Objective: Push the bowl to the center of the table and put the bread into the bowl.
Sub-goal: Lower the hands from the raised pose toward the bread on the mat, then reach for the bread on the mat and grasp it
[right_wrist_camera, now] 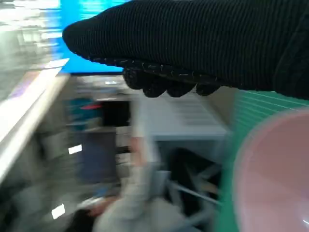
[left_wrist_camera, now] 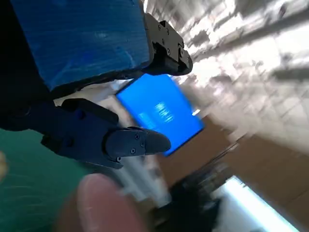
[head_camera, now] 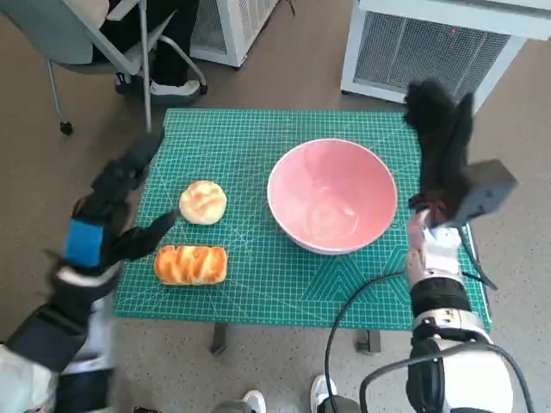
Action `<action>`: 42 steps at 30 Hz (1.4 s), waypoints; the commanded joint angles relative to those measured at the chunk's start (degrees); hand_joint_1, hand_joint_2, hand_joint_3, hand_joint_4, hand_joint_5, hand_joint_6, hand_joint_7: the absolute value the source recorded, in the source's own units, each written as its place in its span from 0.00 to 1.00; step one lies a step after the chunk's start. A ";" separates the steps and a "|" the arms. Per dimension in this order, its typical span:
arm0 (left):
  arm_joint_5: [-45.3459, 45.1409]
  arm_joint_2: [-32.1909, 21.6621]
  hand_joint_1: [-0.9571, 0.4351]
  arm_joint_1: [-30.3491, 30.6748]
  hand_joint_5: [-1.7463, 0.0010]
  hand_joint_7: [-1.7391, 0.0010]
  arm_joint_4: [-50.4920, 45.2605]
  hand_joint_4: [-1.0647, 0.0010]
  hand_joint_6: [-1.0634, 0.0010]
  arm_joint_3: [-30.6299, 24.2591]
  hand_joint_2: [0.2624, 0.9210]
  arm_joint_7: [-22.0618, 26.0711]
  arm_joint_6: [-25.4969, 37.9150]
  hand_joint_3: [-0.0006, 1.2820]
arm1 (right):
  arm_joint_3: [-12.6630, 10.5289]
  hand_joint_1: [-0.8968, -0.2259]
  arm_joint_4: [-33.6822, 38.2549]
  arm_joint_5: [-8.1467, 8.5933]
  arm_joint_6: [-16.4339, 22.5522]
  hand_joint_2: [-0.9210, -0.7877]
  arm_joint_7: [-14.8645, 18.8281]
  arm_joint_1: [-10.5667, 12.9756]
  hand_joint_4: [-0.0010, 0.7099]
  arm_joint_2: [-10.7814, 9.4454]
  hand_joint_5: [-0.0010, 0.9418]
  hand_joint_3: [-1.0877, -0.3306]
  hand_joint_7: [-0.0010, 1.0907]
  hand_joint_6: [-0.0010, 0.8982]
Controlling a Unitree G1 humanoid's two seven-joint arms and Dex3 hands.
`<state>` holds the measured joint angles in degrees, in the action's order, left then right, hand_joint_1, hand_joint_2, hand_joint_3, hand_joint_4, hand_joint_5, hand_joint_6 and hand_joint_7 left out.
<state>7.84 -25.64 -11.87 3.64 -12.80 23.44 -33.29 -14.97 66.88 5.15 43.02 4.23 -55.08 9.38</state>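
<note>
A green mat [head_camera: 284, 292] covers the tabletop. The pink bowl [head_camera: 332, 194] sits on the mat, a little to the right of the middle. It has nothing in it.

Two breads lie on the left part of the mat. The round bun [head_camera: 203, 202] is nearer the bowl, but not touching it. The long loaf [head_camera: 190, 264] lies just in front of the bun, close to the front edge of the mat.

The left hand [head_camera: 108, 219] is at the left edge of the mat. Its fingers [head_camera: 138, 159] are spread wide and hold nothing. One finger points toward the bun and is well above it, not touching it. The loaf is well below this hand.

The right hand [head_camera: 441, 142] is up by the right side of the bowl, well above the rim. It wears the black glove. Its fingers look stretched out and hold nothing. The glove does not touch the bowl.

The left wrist view is blurry. It shows the blue tape on the hand [left_wrist_camera: 82, 43], black fingers [left_wrist_camera: 130, 142] sticking out, and a bit of green mat [left_wrist_camera: 29, 183].

The right wrist view is blurry too. It shows the glove [right_wrist_camera: 193, 43] across the top, the pink bowl [right_wrist_camera: 275, 179] next to it, and a blurred person [right_wrist_camera: 140, 208] past the tabletop.

A chair [head_camera: 95, 43] stands on the floor behind the tabletop, and a white box with a grille [head_camera: 430, 52] stands at the back right.
</note>
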 commanded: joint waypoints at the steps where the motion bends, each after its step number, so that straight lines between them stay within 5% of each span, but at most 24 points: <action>1: -1.81 -6.59 0.34 2.51 1.00 0.96 -3.80 0.68 0.68 -0.69 1.00 3.68 2.84 0.17 | 2.01 0.55 -4.91 -0.57 6.81 0.00 4.07 3.29 0.34 0.31 0.01 0.30 0.43 0.08; 10: -5.28 -12.19 0.34 6.02 1.00 0.97 -5.07 0.71 0.67 -0.67 1.00 6.07 3.36 0.12 | 5.89 0.54 -20.36 2.10 14.66 0.00 11.12 9.44 0.37 0.07 0.01 0.33 0.52 0.04; 15: -9.77 -13.99 0.33 7.98 1.00 0.97 -5.87 0.71 0.66 -1.17 1.00 5.22 3.04 0.12 | 7.64 0.54 -26.48 3.73 15.54 0.00 13.64 12.37 0.39 0.30 0.01 0.35 0.57 0.01; 23: -13.19 -14.97 0.33 10.13 1.00 0.97 -6.32 0.72 0.66 -1.00 1.00 4.84 3.15 0.13 | 9.64 0.51 -34.74 4.14 14.55 0.00 15.07 16.67 0.39 0.95 0.01 0.35 0.60 0.00; 33: -16.73 -15.17 0.35 10.78 1.00 0.98 -6.85 0.72 0.66 1.67 1.00 4.94 4.56 0.12 | 10.00 0.52 -36.95 1.86 13.74 0.00 13.56 18.40 0.39 0.74 0.01 0.35 0.61 0.00; 42: -26.13 -18.19 0.34 11.67 1.00 0.99 -14.11 0.77 0.68 6.04 1.00 9.66 18.31 0.06 | 10.15 0.51 -37.40 0.80 12.17 0.00 12.49 18.93 0.39 0.82 0.01 0.34 0.60 0.00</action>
<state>-15.22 -41.92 -0.75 -7.66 -8.31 30.99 -19.94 -4.96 29.79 6.55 56.33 17.30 -37.55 10.13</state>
